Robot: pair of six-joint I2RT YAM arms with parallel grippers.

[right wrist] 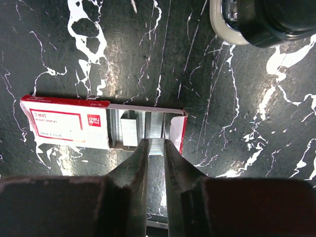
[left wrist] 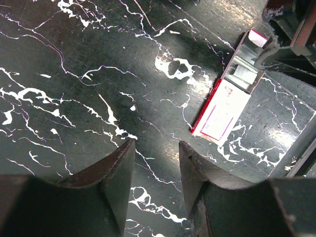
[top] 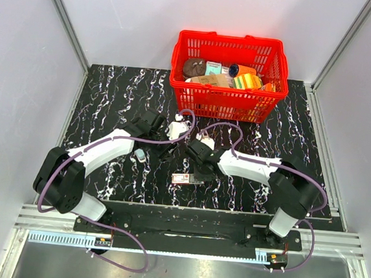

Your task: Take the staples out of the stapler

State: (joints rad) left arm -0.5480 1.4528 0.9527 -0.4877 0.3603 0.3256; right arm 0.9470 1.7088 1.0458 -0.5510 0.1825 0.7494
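My right gripper (right wrist: 156, 143) is shut on a short silvery strip of staples (right wrist: 157, 147) at the open end of a red-and-white staple box (right wrist: 69, 127), which holds more strips. In the top view this gripper (top: 199, 173) sits over the box (top: 182, 178) near the table's front middle. My left gripper (left wrist: 155, 170) is open and empty above bare marble, and in the top view it (top: 166, 149) is left of the right one. The box (left wrist: 224, 111) lies to its upper right. I cannot make out the dark slim stapler in any view.
A red basket (top: 224, 105) full of items stands at the back. A pale blue pill-shaped object (top: 140, 154) lies beside the left arm. A pale-rimmed dark object (right wrist: 247, 22) shows at the top right of the right wrist view. I cannot tell what it is.
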